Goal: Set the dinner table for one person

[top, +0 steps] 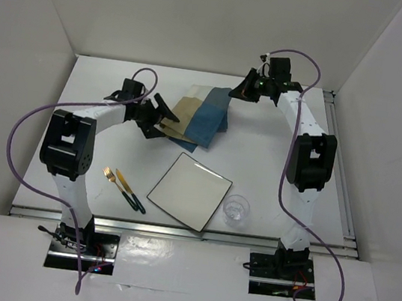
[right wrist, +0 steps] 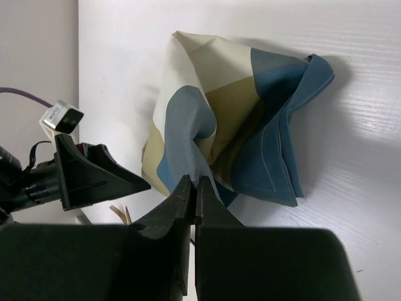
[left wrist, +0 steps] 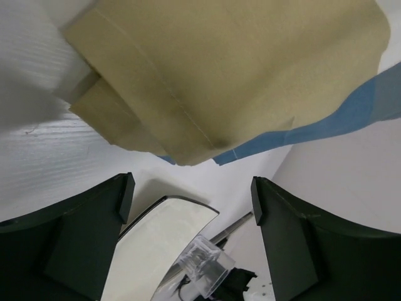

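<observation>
White desk point(top: 89, 88) spreads under everything: near, 1 plate point(top: 189, 191), glass point(top: 237, 210), fork point(top: 111, 177) and knife point(top: 130, 191) sit unarranged. Farther, the placemat point(top: 198, 116) lies crumpled, left gripper point(top: 162, 118) released over it, right gripper point(top: 238, 94) clenched on its edge. Setting seems barely begun.

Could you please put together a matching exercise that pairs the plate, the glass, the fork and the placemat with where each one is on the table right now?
Things:
1. plate
2. glass
3. fork
4. placemat

Places:
A. bunched up at the far side, pinched in the shut right pincer
B. just right of the plate
C. between the knife and the glass
D. furthest left, beside the knife

Pairs: 1-C, 2-B, 3-D, 4-A.
</observation>
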